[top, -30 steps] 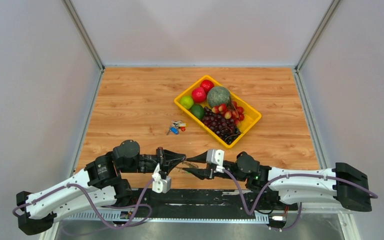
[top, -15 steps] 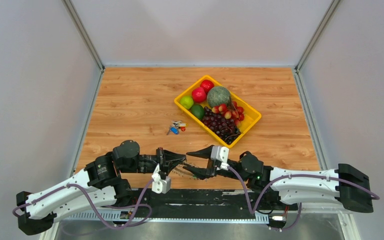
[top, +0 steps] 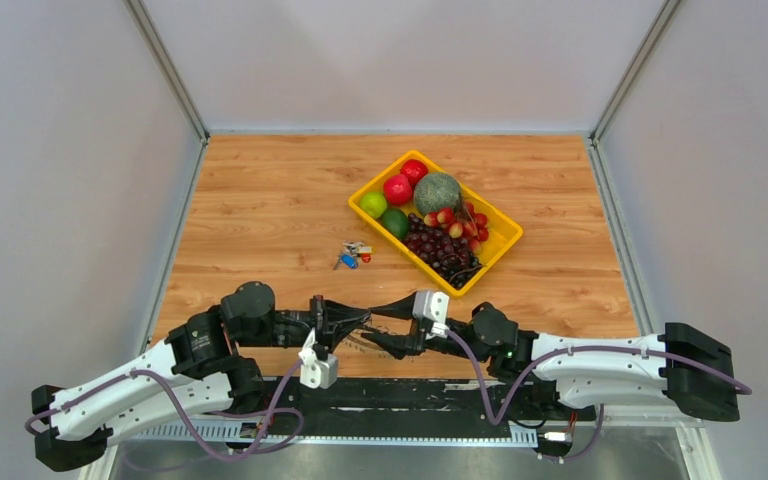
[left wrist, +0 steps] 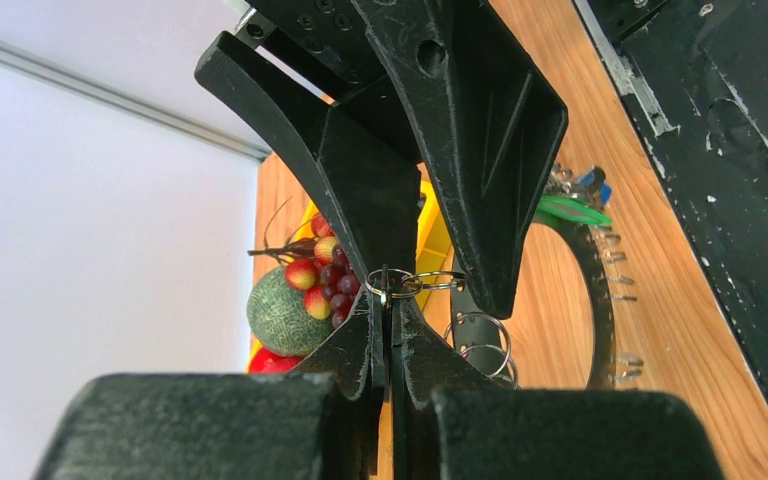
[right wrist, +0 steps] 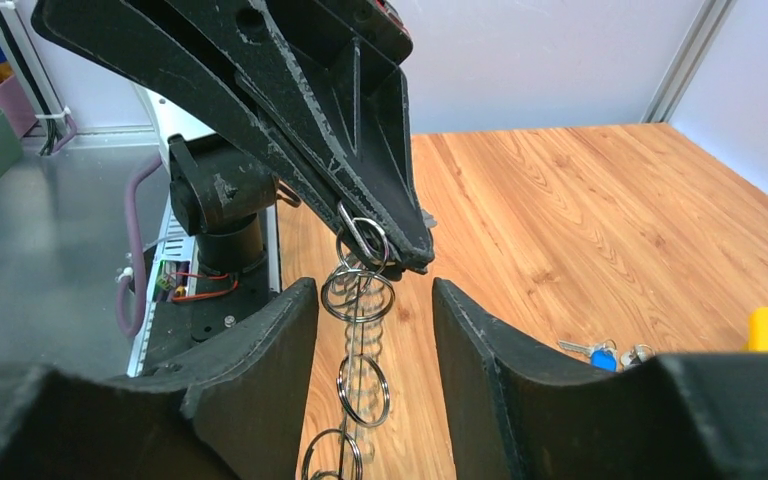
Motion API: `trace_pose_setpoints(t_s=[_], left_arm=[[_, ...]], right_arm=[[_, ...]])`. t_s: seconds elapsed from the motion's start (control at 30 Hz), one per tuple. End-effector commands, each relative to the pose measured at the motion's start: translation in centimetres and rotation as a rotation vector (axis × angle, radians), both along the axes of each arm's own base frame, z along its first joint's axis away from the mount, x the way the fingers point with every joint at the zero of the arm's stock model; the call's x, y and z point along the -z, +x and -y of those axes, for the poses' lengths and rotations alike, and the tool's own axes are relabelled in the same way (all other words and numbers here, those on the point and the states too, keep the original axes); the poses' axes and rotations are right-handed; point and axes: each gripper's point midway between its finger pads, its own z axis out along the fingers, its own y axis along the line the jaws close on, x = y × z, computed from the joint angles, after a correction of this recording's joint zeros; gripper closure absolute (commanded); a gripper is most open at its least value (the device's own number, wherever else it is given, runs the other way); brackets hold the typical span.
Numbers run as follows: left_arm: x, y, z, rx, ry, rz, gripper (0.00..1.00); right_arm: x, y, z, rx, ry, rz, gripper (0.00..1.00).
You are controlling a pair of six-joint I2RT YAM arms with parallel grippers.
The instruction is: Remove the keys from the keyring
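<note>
The keyring (left wrist: pixel 600 290) is being held up just above the near edge of the table (top: pixel 260 210), between the two arms. It is being gripped by the left gripper (left wrist: pixel 391 312), whose fingers are being pressed together on one of the small silver rings (left wrist: pixel 392 284) strung along it. The right gripper (right wrist: pixel 373 300) is being presented with its fingers spread wide, one on each side of the hanging row of rings, and nothing is being touched by them as far as can be told. Part of the task is being shown as done. The green-capped key (left wrist: pixel 570 211) is being carried on the big ring, part-way round the arc from the pinch. The blue-capped key cannot be told with certainty from the small loose bunch (top: pixel 352 254), which is lying on the table well apart from the arms, near the yellow tray (top: pixel 512 236) of fruit. The work is therefore being judged to be well under way. The ring is only being steadied by one gripper while the other is being lined up, and it is not closed on anything. Each key still on the ring is yet to be seized, worked along the wire and drawn off, so only the rest of the removal is being left to do.
</note>
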Motion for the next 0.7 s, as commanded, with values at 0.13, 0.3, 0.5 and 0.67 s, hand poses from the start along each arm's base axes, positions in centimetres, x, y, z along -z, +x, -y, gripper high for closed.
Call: trace_pose_setpoints(t_s=[0.13,0.3,0.5,0.67], left_arm=[[-2.3,-0.5,0.5,0.040,-0.086,0.047,1.00],[-2.3,-0.5,0.5,0.037,-0.086,0.047,1.00],[-2.4,-0.4,0.4,0.031,-0.088,0.047,1.00],[-2.3,-0.2,0.4,0.015,-0.090,0.036,1.00]], right_arm=[[-3.8,-0.2,-0.2,-0.019,0.125,-0.010,0.57],[-3.7,-0.5,-0.2,-0.036,0.121,-0.008,0.69],[-3.4,-0.5,0.3,-0.030,0.122,-0.015,0.73],[-3.5,-0.6,1.0,-0.025,0.134,0.001,0.75]])
